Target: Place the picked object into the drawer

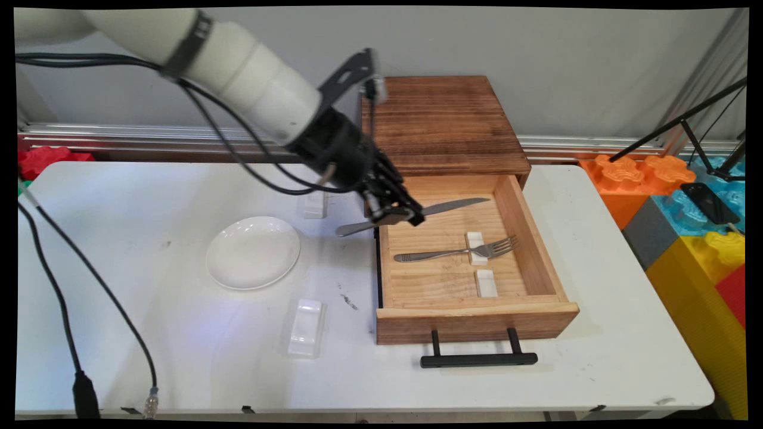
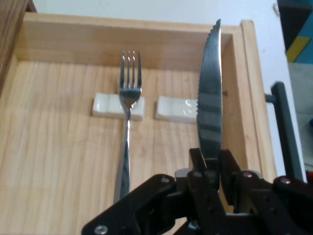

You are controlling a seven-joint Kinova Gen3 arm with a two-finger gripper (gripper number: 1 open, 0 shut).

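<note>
White table (image 1: 197, 351): claw (image 1: 398, 213) grips knife (image 1: 453, 207) over drawer (image 1: 477, 313); fork (image 1: 456, 252) inside.

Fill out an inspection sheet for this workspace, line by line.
Surface: white table, scuff marks near the drawer.
Job's things: knife held over the open wooden drawer; fork inside, its neck lying on a white rest; a second rest bare beside it.
Clutter: white plate; two more white rests on the table.
Grippers: pincer shut on the knife's handle end, blade pointing across the drawer.
Cables: black cables hang along the table's left.
Surroundings: grey wall; coloured blocks at right; tripod legs.
</note>
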